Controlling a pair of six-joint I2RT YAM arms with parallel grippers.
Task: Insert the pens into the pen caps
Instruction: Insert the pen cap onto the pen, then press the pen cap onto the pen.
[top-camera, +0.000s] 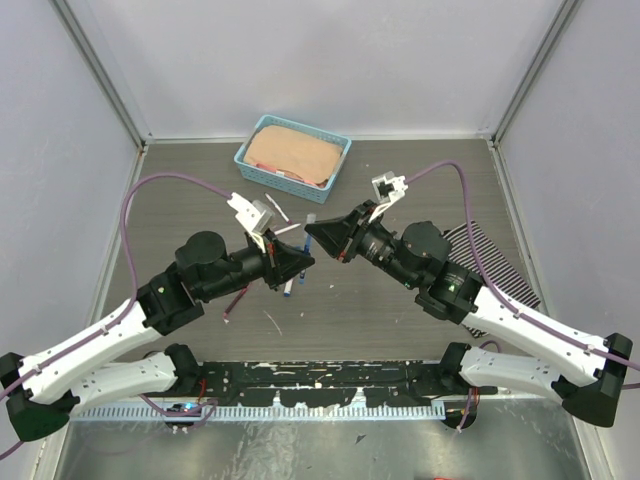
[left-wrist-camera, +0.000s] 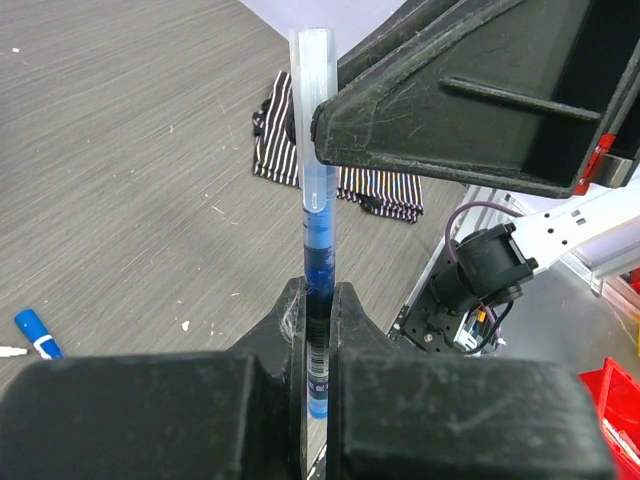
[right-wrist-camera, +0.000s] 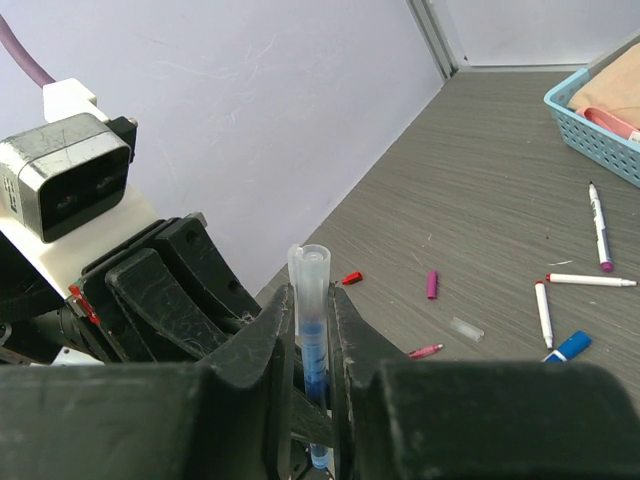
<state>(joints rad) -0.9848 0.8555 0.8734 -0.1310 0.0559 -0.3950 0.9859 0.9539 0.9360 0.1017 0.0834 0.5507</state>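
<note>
My left gripper (top-camera: 292, 262) (left-wrist-camera: 319, 295) is shut on a blue pen (left-wrist-camera: 320, 330) and holds it above the table. A clear, translucent pen cap (left-wrist-camera: 313, 110) sits over the pen's upper end. My right gripper (top-camera: 315, 232) (right-wrist-camera: 312, 295) is shut on that cap (right-wrist-camera: 310, 285), with the blue pen showing inside it. The two grippers meet tip to tip at the table's middle. On the table lie a red cap (right-wrist-camera: 350, 278), a magenta cap (right-wrist-camera: 432, 285), a clear cap (right-wrist-camera: 466, 328), a blue cap (right-wrist-camera: 570, 347) and three white pens (right-wrist-camera: 600, 226).
A blue basket (top-camera: 292, 152) with a tan cloth in it stands at the back centre. A striped cloth (top-camera: 500, 260) lies on the right under my right arm. A thin pink-red pen (right-wrist-camera: 425, 351) lies near the caps. Grey walls close in the table.
</note>
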